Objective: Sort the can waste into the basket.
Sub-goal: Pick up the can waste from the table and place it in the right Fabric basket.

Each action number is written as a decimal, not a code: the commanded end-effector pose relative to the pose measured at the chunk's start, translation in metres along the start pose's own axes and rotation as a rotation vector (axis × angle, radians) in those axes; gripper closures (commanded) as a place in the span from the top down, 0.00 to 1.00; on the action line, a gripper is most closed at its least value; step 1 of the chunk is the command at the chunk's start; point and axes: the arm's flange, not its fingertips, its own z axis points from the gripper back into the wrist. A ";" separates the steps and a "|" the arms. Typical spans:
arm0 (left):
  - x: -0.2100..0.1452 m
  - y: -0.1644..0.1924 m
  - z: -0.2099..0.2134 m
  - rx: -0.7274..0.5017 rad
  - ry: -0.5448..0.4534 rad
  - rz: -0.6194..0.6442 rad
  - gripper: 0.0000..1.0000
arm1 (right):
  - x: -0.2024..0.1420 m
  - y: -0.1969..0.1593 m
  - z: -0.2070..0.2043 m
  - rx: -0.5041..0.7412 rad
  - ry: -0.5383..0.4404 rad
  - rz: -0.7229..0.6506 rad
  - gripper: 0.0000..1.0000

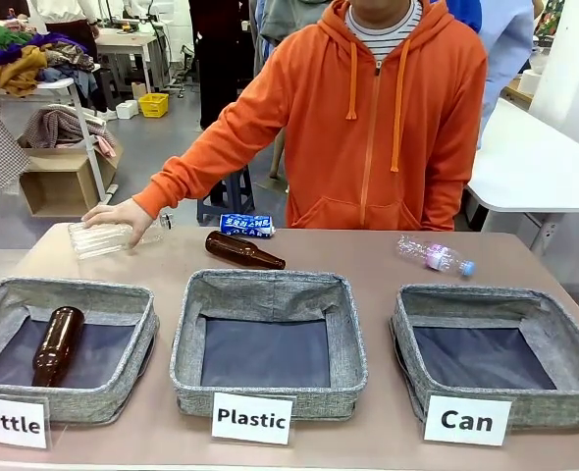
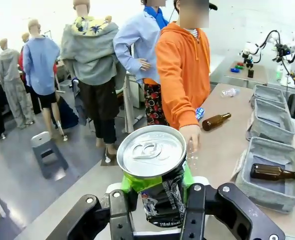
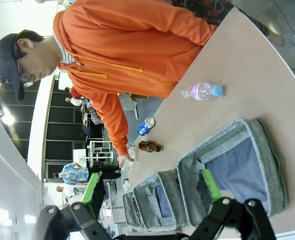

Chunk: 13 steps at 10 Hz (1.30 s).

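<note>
Black can (image 2: 153, 172) inside the left pincer (image 2: 158, 186)

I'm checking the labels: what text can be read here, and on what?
"Bottle": left card, before left basket.
"Plastic": middle card, before middle basket.
"Can": right card, before right basket.
"210 ml": black can; rest blurred.
White lettering on blue can: too blurred.

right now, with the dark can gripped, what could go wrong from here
The left gripper holds the dark, silver-topped can, but the grey fabric "Can" basket sits at the right end; a slip on the way could land it in the "Bottle" basket or "Plastic" basket.
The person's hand rests on a clear plastic bottle at the left end, perhaps in that arm's path.
</note>
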 end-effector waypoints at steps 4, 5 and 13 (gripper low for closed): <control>-0.002 0.001 -0.001 0.000 -0.002 0.004 0.40 | 0.003 -0.001 -0.001 0.028 -0.009 0.012 1.00; -0.005 -0.001 -0.036 -0.094 -0.007 0.050 0.40 | 0.003 -0.001 -0.001 0.028 -0.009 0.012 1.00; -0.047 -0.248 -0.198 -0.150 0.006 -0.009 0.40 | 0.003 -0.001 -0.001 0.028 -0.009 0.012 1.00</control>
